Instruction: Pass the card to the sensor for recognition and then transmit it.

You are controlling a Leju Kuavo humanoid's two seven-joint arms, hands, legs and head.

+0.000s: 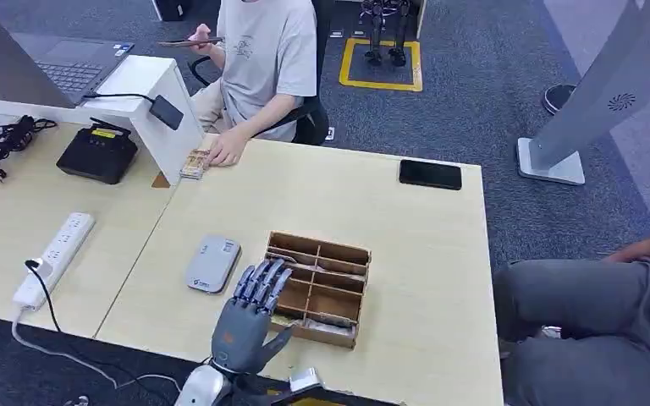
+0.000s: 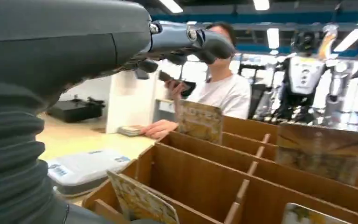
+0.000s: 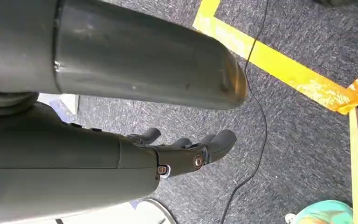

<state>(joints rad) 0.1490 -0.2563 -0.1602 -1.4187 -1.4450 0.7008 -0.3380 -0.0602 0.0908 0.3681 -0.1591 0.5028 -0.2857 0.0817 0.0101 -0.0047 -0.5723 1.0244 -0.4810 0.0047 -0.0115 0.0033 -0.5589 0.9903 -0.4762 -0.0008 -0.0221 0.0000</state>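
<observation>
**Left hand over the card box, nothing picked yet**

I have the left hand (image 1: pixel 250 309) hovering at the near-left corner of the wooden divider box (image 1: pixel 338 292), fingers (image 1: pixel 262 283) extended and spread above the nearest compartments, thumb out to the side. It holds nothing. In the left wrist view the fingers reach out above the compartments without touching any card.

The right hand (image 3: pixel 186 149) hangs beside the body over the grey carpet, fingers open and extended, and I see nothing in it.

The cards stand on edge in the box's slots. From the wrist camera I make out one card (image 2: pixel 142 203) leaning in the nearest compartment, another (image 2: pixel 199 122) upright further back, and a third (image 2: pixel 319 151) off to the far side. The grey card reader (image 1: pixel 212 264) lies flat on the table just beside the box, on its left, close to the hand.

My read on handling: these cards look thin, light and fairly stiff, probably smooth-faced, so they may slip from a loose hold. I would take the nearest card by its exposed top edge, thumb on one face and a finger on the other, and lift straight up so it clears the dividers. Squeezing too hard could bend it; dragging it sideways could catch on the wooden partition.
</observation>
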